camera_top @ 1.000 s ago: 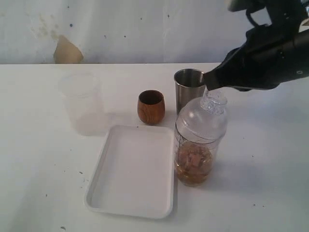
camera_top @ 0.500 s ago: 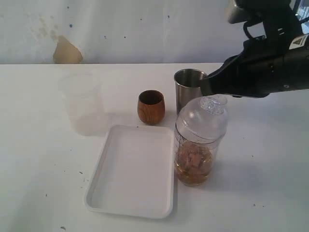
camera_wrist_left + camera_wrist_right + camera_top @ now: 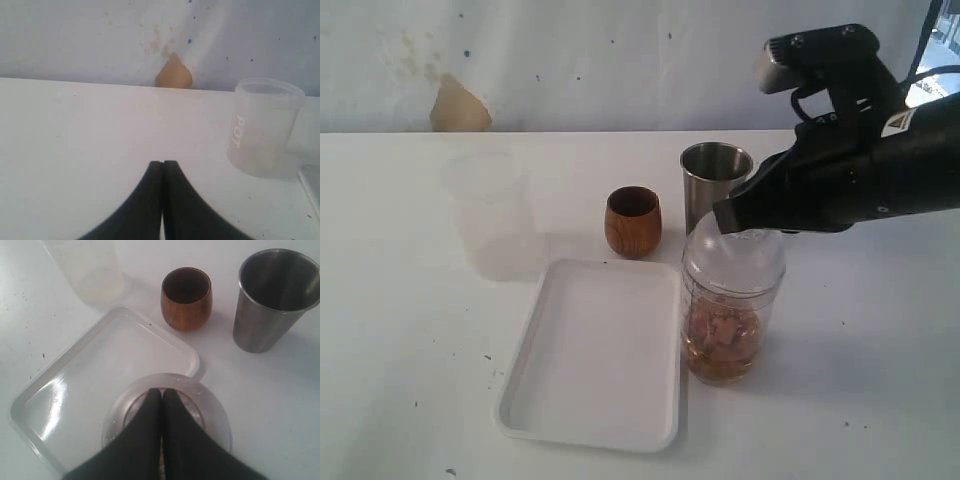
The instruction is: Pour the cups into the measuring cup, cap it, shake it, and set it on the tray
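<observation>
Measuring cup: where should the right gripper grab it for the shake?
Probably the straight clear wall of the measuring cup, just below the dome lid, from the exterior view's right: it stands upright, with the steel tumbler behind and the tray left.

You get soft, even daylight in all three views, and the white desk [image 3: 420,380] reads bright without blowing out. Shadows are faint, and the one from the measuring cup [image 3: 725,330] falls palely to its right in the exterior view. In the right wrist view a glare streak lies on the tray [image 3: 55,395], and the steel tumbler [image 3: 265,315] shows a dull sheen. Your left wrist picture looks soft with a bluish-pink cast, and the frosted cup [image 3: 262,125] nearly melts into the desk.
</observation>
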You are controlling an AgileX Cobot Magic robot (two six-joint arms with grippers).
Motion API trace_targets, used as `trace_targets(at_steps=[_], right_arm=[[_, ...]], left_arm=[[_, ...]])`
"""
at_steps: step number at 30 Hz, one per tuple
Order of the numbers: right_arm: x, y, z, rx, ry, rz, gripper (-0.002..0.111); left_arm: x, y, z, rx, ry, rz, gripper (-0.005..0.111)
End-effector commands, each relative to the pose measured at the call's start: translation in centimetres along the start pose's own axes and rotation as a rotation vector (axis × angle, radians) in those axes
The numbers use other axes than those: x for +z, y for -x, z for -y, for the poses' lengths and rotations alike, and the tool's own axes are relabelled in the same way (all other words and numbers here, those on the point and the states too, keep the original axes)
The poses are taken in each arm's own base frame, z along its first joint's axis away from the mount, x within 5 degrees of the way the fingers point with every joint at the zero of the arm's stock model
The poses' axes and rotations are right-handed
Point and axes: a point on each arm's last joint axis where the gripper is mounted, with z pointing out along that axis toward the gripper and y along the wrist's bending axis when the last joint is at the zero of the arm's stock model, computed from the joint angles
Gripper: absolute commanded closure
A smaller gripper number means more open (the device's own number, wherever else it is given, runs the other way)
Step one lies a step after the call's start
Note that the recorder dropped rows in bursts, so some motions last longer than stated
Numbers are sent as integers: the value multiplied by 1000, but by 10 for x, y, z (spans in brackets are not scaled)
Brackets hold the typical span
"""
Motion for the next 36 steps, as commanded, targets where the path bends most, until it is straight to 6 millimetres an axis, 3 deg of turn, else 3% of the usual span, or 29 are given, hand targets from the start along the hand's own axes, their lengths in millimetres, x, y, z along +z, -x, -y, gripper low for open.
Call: trace_targets(at_steps=[1,19,23,29,36], right_arm=[[4,-10,-1,-25,23,-87,108],[-26,8,-3,-69,-35,131,108],[-25,6,-4,-63,-26,120,108],[-10,-16,-6,-64,-35,106,108],[-7,-18,-6,-62,-35,96,108]], left_arm=[[0,-2,0,2,0,-3,107],[0,-2,0,2,0,-3,107],[0,-2,0,2,0,-3,107],[0,-2,0,2,0,-3,107],[0,-2,0,2,0,-3,107]])
